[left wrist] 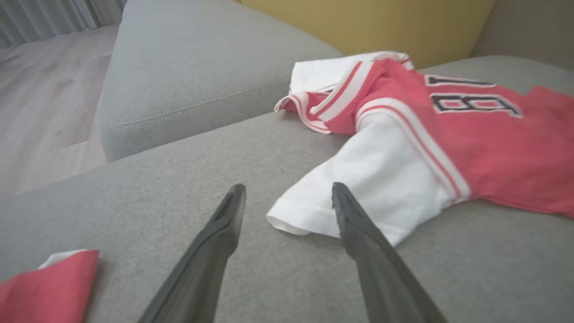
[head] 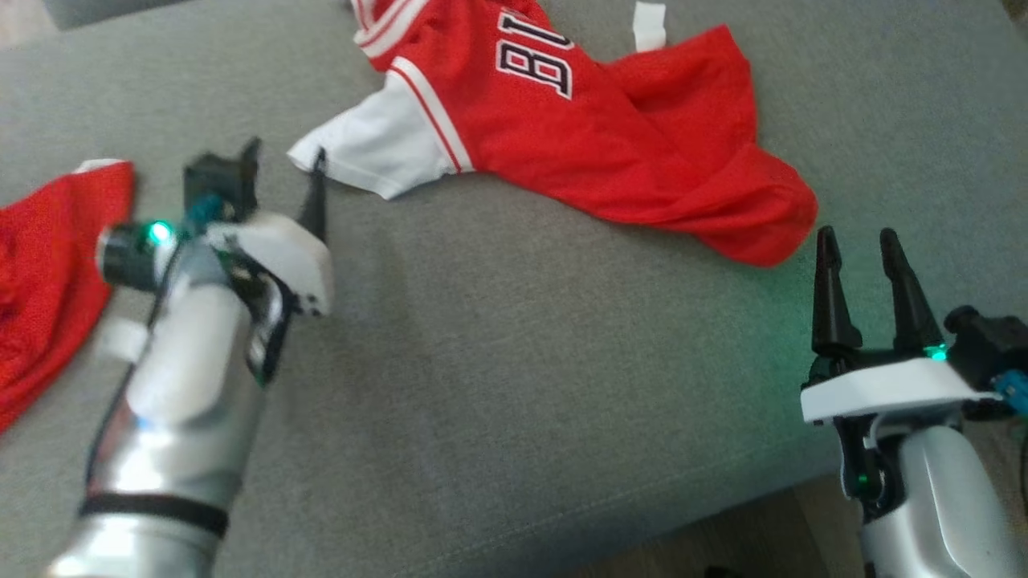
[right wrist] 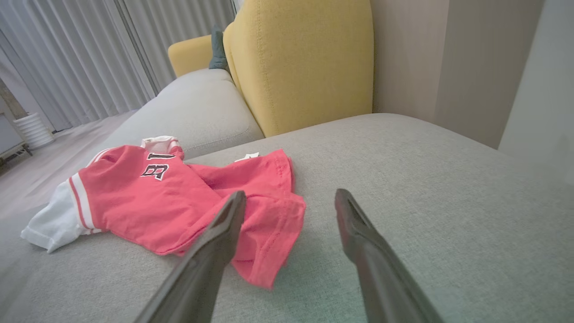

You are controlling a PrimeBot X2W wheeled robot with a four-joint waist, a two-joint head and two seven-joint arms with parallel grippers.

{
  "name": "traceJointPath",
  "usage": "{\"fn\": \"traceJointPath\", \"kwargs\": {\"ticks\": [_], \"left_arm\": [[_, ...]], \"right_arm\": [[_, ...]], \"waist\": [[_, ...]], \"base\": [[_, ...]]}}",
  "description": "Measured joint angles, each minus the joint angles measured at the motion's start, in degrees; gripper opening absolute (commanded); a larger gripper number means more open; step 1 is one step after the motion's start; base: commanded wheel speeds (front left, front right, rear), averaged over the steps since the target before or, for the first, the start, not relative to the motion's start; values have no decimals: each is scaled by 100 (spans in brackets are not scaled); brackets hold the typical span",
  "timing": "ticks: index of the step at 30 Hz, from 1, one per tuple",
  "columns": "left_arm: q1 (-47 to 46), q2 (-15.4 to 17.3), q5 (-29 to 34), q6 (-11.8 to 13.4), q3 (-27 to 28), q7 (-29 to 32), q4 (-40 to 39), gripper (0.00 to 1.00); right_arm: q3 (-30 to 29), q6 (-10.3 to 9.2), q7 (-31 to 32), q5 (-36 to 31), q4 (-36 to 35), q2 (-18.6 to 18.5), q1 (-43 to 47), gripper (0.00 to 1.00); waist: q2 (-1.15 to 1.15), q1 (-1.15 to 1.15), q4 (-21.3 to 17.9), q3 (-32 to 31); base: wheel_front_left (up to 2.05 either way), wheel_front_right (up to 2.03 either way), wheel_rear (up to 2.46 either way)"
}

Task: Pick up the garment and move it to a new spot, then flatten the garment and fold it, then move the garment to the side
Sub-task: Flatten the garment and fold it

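Observation:
The garment (head: 610,136) is a red jersey with white sleeves and black-and-white lettering, lying crumpled on the grey sofa seat (head: 514,361). My left gripper (head: 289,156) hovers open at the tip of its white sleeve (head: 377,148). In the left wrist view the sleeve's cuff (left wrist: 314,215) lies just beyond and partly behind the right finger, with nothing between the fingers of the left gripper (left wrist: 287,188). My right gripper (head: 857,234) stands open near the sofa's front edge, just short of the jersey's red hem (right wrist: 269,242). Seen from its wrist, the right gripper (right wrist: 290,194) holds nothing.
A second red cloth (head: 48,265) lies at the seat's left edge, near my left forearm. A yellow back cushion (right wrist: 305,63) rises behind the seat. Another grey seat section (left wrist: 193,76) adjoins it, with wooden floor (left wrist: 40,103) beyond. The sofa's front edge (head: 723,514) runs at lower right.

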Motion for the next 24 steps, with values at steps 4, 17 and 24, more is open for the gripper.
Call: {"fn": "traceJointPath", "kwargs": {"ticks": [4,17,24], "left_arm": [[-620,182,207,-3,-104,118,713,100],[-1414,233,465,-308,-517,48,2120,100],[-1490,26,236,-455,-461,-221,2464,0]], "right_arm": [[29,0,-7,55,-16,-1,-71,100],[76,0,-104,93,41,-1,-211,100],[48,0,-126,83,152,-1,-212,100]], "waist": [[0,0,-162,228],[0,0,-345,476],[0,0,-304,383]], "base": [[0,0,0],[0,0,0],[0,0,0]]}}
